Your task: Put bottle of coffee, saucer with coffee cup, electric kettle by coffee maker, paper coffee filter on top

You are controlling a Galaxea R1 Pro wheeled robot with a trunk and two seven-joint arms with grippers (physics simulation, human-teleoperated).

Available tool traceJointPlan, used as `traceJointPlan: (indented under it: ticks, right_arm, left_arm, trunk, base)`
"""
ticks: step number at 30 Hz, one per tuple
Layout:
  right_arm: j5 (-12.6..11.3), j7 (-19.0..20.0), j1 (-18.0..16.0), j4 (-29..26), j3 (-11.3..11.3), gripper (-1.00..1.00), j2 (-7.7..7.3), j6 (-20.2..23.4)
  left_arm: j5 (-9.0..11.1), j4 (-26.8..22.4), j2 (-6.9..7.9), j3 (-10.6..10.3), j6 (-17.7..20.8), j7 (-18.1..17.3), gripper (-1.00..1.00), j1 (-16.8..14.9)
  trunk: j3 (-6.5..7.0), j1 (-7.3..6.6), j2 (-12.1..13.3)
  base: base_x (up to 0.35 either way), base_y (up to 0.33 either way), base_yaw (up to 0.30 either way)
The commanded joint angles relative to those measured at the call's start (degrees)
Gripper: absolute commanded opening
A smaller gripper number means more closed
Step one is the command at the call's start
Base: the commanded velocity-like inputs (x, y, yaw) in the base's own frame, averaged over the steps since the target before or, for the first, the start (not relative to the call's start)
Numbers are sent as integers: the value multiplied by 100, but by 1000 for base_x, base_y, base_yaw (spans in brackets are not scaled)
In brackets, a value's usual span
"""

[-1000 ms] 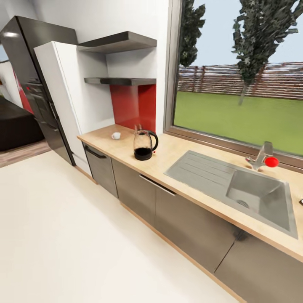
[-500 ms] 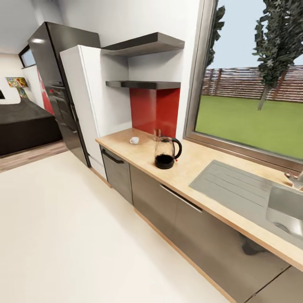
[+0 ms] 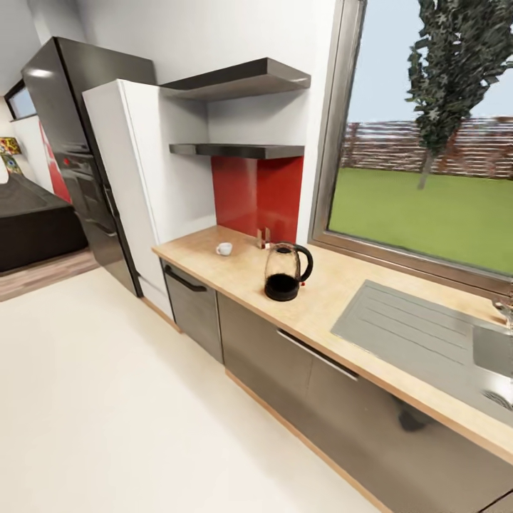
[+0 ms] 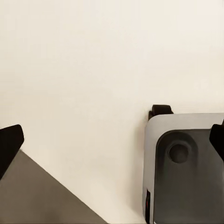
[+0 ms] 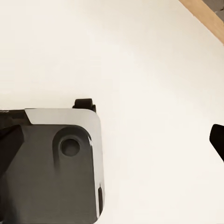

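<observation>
Pale wood countertop (image 3: 235,260) runs from the middle left of the head view toward the near right, over a row of grey cabinet fronts (image 3: 306,385). On it, about midway along, stands the electric kettle (image 3: 283,272): a clear glass-like body on a black base, with a black loop handle on its right side. Farther left along the counter, well apart from the kettle, sits a small white coffee cup (image 3: 224,249). Two small objects stand against the red backsplash (image 3: 256,196) just behind the kettle; they are too small to identify. Two dark shelves (image 3: 239,149) hang above the backsplash, and nothing can be made out on them from this angle. To the right lies a steel sink drainboard (image 3: 406,324) under a large window. The robot is out on the cream floor (image 3: 107,399), well back from the counter. In the left wrist view the left gripper (image 4: 112,140) hangs over the floor and the robot's grey base (image 4: 186,168), its dark fingertips (image 4: 9,142) spread wide at the frame edges, holding nothing. In the right wrist view the right gripper (image 5: 112,135) is likewise spread wide and empty above the base. As a judgement, the kettle will be stiff, fairly heavy and smooth-walled, so its handle looks the safest hold. The cup looks light and breakable, best pinched gently across its rim.
</observation>
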Motion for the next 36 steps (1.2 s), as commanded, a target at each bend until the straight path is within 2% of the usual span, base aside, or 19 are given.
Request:
traceJointPlan:
  ticks: [1,16,28,36]
  right_arm:
    - [57,17,-5,-1,-50,100,-1,3]
    - [57,17,-5,-1,-50,100,-2,3]
    - [41,-9,-5,-10,-56,100,7,17]
    - [30,-17,-5,-18,-72,100,15,21]
  left_arm:
    - [-49,2,-1,46,-13,-11,100,-3]
    - [-54,2,-5,38,-22,-11,100,-3]
    - [-74,16,5,29,-33,-19,100,-3]
    - [-86,20,16,20,-39,-28,100,-3]
  trunk:
    - [-6,5,-11]
    - [56,5,-11]
    - [89,5,-11]
    - [90,5,-11]
  base:
    - [124,310,-250]
    - [121,285,-273]
    - [25,17,-279]
    - [0,0,-59]
